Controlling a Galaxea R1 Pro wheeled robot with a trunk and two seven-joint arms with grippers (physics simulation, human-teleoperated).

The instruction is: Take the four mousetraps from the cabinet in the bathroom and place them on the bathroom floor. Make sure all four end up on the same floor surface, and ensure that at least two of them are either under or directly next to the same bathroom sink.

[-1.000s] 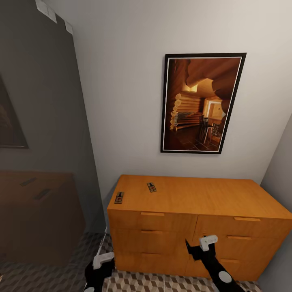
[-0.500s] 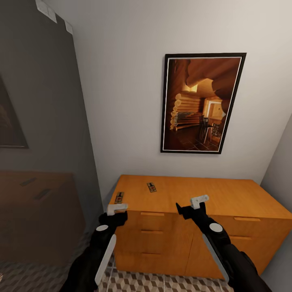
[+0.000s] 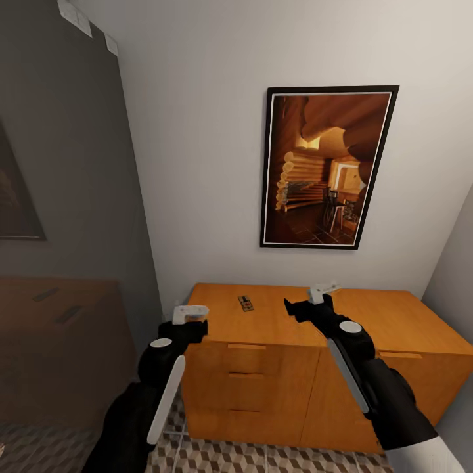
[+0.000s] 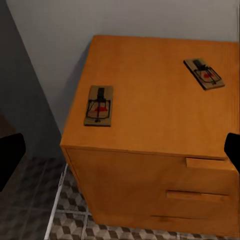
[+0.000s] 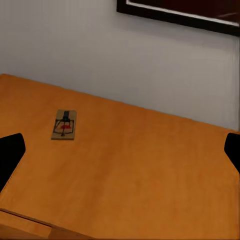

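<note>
Before the orange-brown cabinet [image 3: 315, 341], I have both arms raised at its front edge, under a framed picture of a log interior [image 3: 328, 167] hung on the white wall above it. My left gripper [image 3: 190, 318] hangs at the cabinet's left front corner, its dark fingertips [image 4: 11, 155] standing far apart at the two edges of the left wrist view with nothing between them. Through that camera I see two mousetraps lying flat on the cabinet top: one mousetrap [image 4: 99, 105] close to the left edge and not far from the front edge, and a second mousetrap [image 4: 204, 73] farther back and toward the cabinet's middle, turned at a slant. My right gripper [image 3: 309, 303] is over the cabinet top near its middle, just beside that second trap in the head view [image 3: 246, 303]. Its fingers [image 5: 10, 152] are also spread wide and hold nothing; between them the right wrist camera shows the same trap [image 5: 64, 125] resting on bare wood, well short of the wall. The nearer trap is hidden behind my left gripper in the head view. Below the cabinet's drawer fronts, the cube-patterned bathroom floor [image 3: 263, 456] runs along the foot of the cabinet. Left of the cabinet stands a dark glossy panel [image 3: 66, 230] carrying a dim reflection of the cabinet.
</note>
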